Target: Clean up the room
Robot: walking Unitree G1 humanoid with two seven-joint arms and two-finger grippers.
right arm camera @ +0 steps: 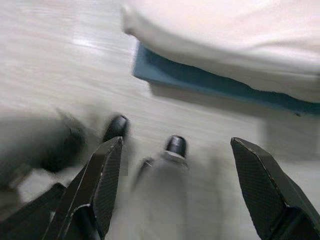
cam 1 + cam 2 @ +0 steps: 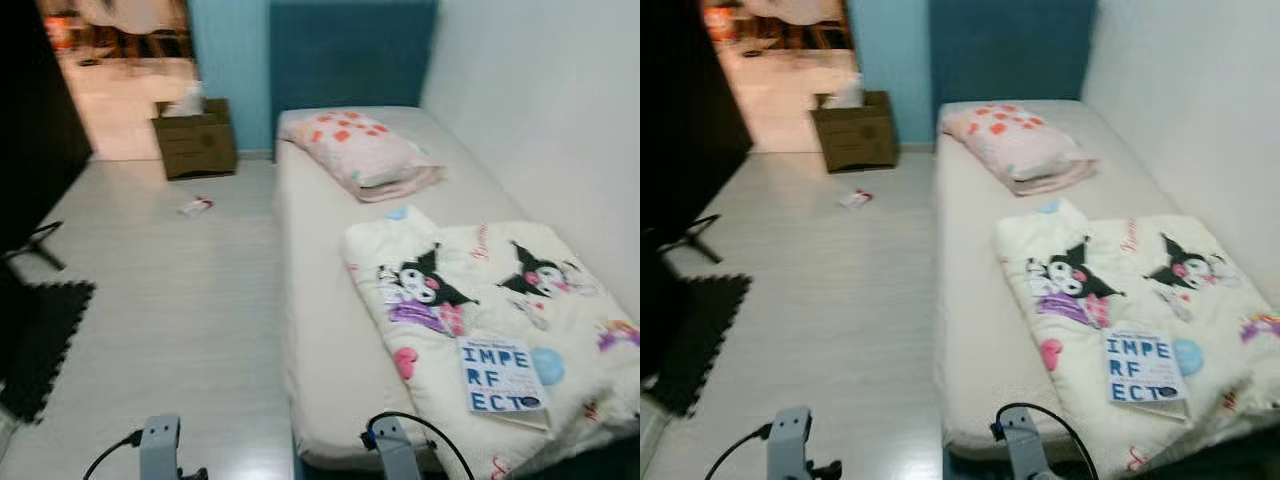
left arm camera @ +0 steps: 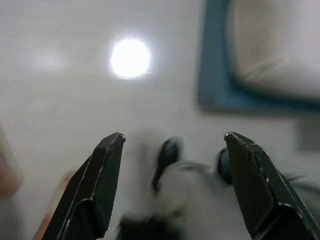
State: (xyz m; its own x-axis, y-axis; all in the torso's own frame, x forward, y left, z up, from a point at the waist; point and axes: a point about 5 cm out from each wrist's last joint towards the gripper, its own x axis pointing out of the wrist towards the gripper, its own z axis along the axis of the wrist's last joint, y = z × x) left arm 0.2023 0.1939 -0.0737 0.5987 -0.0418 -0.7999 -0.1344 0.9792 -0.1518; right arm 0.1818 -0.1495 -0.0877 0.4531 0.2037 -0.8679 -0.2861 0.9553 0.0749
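Though small and pale against the boards, plainly out of place: scrap (image 2: pixel 196 207) flat on the floor (image 2: pixel 180 320), just short of the box (image 2: pixel 195 140) by the doorway and well apart from the bed (image 2: pixel 320 330). Likely hard to pick up, being thin and flush with the floor; could easily skid away under closing fingers, or be missed outright given the soft, blurred view at that range. Nearer, on the bed, a second candidate: book (image 2: pixel 500 375) lying on the blanket (image 2: pixel 470 290) close to the foot edge; liable to slide off with the blanket if tugged or brushed. Left tool (image 3: pixel 175 165): fingers spread wide, nothing held, hanging low above bare floor. Right tool (image 1: pixel 175 170): likewise wide open and empty, hanging close beside the bed corner; apt to clip the frame or mattress on a careless turn toward the scrap. Along the way, further hazards: dark mat (image 2: pixel 40 340) with a raised edge on the left, fit to catch a foot, and a black stand leg (image 2: pixel 35 245) just beyond it; best skirted through the open middle of the floor.
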